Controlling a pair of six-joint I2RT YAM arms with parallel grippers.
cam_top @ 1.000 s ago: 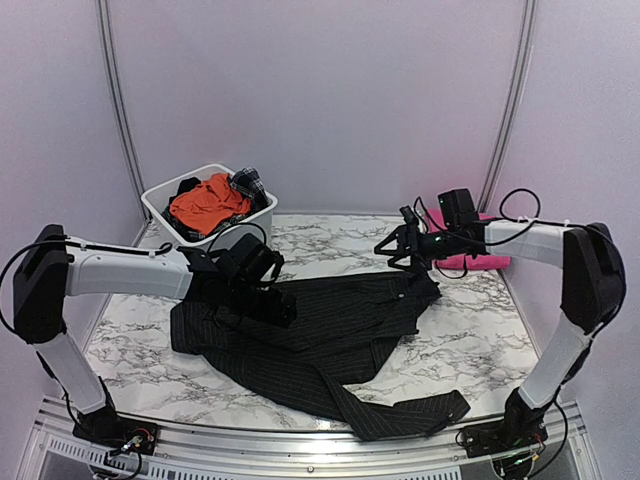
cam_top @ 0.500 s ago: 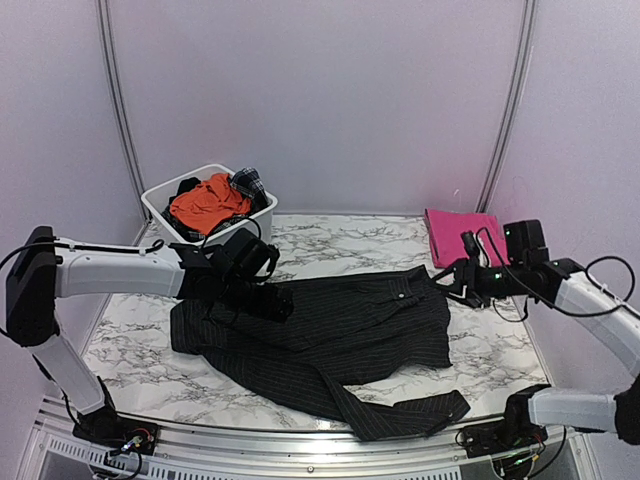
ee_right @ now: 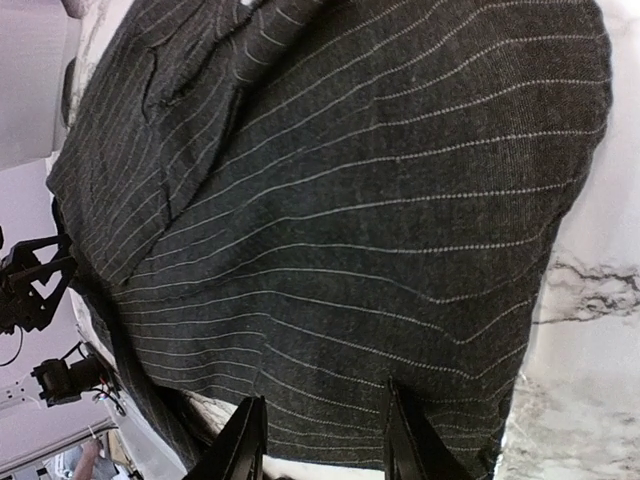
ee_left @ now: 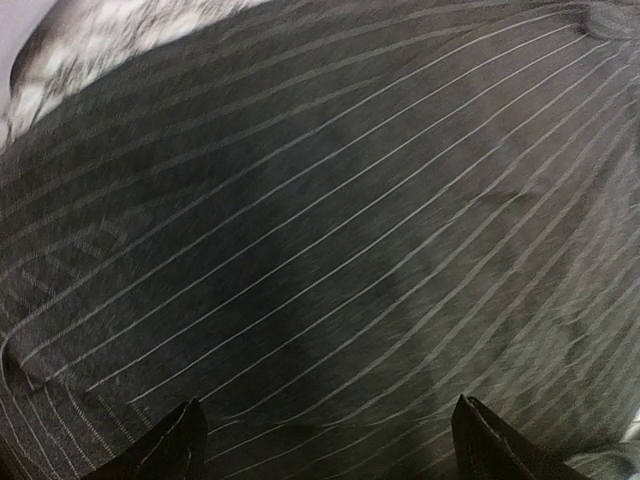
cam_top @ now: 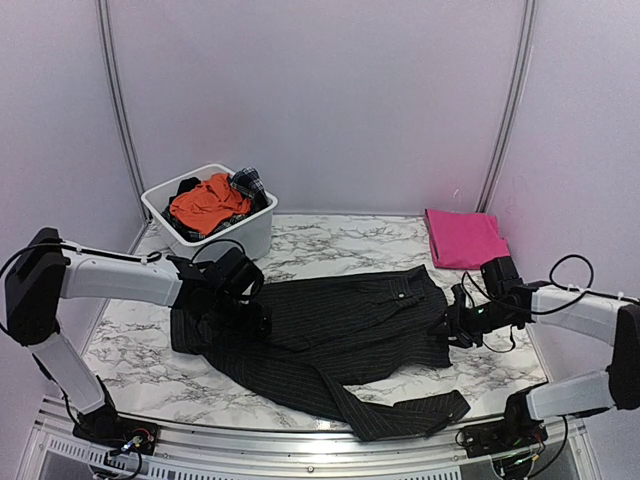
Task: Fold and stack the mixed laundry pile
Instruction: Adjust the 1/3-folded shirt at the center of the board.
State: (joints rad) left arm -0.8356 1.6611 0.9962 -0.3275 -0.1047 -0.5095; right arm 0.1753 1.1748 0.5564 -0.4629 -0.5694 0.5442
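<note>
Right fingers (ee_right: 240, 450) dropped onto the pinstriped shirt (cam_top: 340, 330), perhaps pinching.

Left arm (cam_top: 120, 280) reaches inward, low, left gripper (ee_left: 330, 452) jaws wide apart. Right arm (cam_top: 580, 305) folded in low, right gripper (ee_right: 322, 448) jaws narrower, gap visible
</note>
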